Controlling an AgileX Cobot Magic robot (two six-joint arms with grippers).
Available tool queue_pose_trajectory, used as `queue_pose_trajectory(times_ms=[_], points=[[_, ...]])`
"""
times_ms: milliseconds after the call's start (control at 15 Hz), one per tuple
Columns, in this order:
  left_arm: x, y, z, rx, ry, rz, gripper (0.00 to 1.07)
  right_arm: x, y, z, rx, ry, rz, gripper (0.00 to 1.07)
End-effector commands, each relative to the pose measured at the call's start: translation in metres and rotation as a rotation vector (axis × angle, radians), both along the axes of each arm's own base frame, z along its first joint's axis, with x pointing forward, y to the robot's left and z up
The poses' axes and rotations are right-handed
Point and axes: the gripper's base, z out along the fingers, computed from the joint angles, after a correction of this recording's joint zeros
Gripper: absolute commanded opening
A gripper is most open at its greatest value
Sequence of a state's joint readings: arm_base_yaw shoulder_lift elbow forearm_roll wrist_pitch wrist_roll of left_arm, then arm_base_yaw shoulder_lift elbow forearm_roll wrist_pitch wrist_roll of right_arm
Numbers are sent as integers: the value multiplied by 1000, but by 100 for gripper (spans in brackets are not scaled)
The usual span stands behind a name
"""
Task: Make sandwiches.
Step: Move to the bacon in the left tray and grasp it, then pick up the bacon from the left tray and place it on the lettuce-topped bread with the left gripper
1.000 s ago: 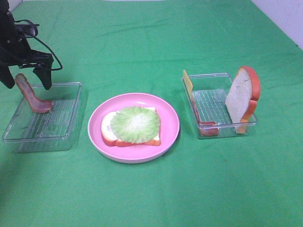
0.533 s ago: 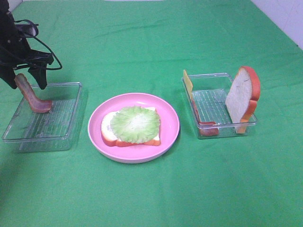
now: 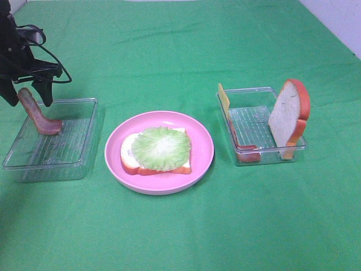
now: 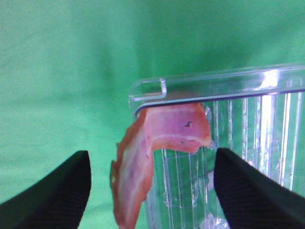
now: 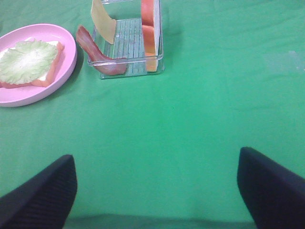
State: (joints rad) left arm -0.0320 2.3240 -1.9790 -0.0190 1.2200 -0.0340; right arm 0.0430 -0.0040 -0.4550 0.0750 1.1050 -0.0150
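A pink-red bacon strip [image 3: 39, 118] [image 4: 157, 138] stands in the left clear tray [image 3: 67, 158], leaning on its rim [image 4: 224, 81]. My left gripper [image 3: 28, 101] [image 4: 152, 191] is open, one finger on each side of the strip's upper end, not touching it. A bread slice [image 3: 128, 158] topped with a lettuce leaf [image 3: 162, 148] lies on the pink plate [image 3: 200, 138]. The right tray [image 3: 254, 121] holds a cheese slice [image 3: 223, 99], a second bacon strip [image 3: 246, 149] and an upright bread slice [image 3: 289, 116]. My right gripper [image 5: 155, 195] is open and empty over bare cloth, out of the exterior view.
Green cloth covers the table. In the right wrist view the plate [image 5: 66, 57] with the lettuce [image 5: 26, 59] and the right tray [image 5: 128, 47] lie ahead of the gripper. A black cable [image 3: 56, 62] loops off the left arm.
My left gripper has shifted a little to the left, and its fingers stand closer together around the bacon strip. The strip, plate and right tray have not moved.
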Motion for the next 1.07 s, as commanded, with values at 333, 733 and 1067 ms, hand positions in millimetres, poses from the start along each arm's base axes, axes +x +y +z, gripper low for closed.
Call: queue_pose_trajectory(times_ms=[333, 733, 1067], points=[[-9, 0, -2, 9, 89, 31, 34, -4, 0, -1, -6, -33, 3, 87], [-8, -1, 5, 7, 68, 22, 0, -4, 0, -1, -6, -33, 3, 87], [-22, -22, 70, -45, -49, -12, 0, -4, 0, -1, -6, -33, 3, 87]])
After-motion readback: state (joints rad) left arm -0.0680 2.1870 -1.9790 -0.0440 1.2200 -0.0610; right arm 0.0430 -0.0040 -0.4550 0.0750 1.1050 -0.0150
